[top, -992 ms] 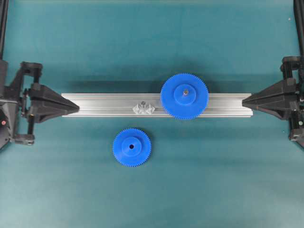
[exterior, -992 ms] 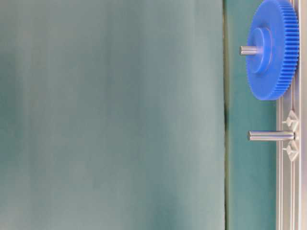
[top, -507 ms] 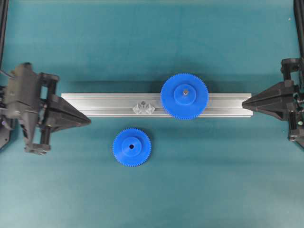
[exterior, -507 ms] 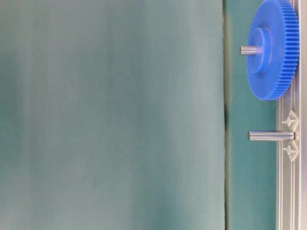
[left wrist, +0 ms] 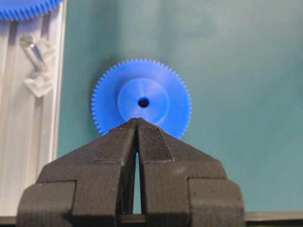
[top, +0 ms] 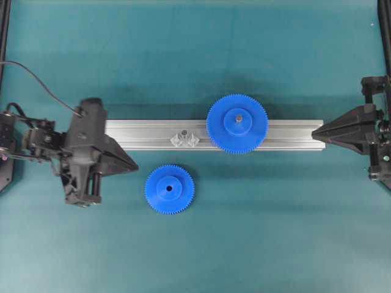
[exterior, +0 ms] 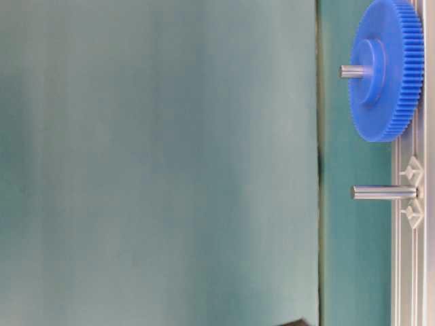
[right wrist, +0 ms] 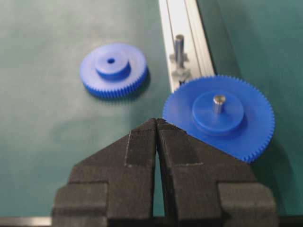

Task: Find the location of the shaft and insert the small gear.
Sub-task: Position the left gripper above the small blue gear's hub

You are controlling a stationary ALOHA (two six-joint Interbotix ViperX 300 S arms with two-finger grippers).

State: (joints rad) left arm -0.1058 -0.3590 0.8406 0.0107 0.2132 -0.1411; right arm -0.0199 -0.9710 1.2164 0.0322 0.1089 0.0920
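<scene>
The small gear lies flat on the teal mat in front of the rail; it also shows in the left wrist view and the right wrist view. The shaft stands upright on the aluminium rail, left of the large gear; it shows too in the table-level view and both wrist views. My left gripper is shut and empty, its tip just left of the small gear. My right gripper is shut and empty at the rail's right end.
A larger blue gear with a grey pin in its hub sits on the rail right of the shaft, also seen in the table-level view and the right wrist view. Teal mat surrounds the rail.
My left gripper has swung from the rail's left end rightward and toward the front, ending close to the small gear. The right arm has dipped slightly; both gears have not moved.
</scene>
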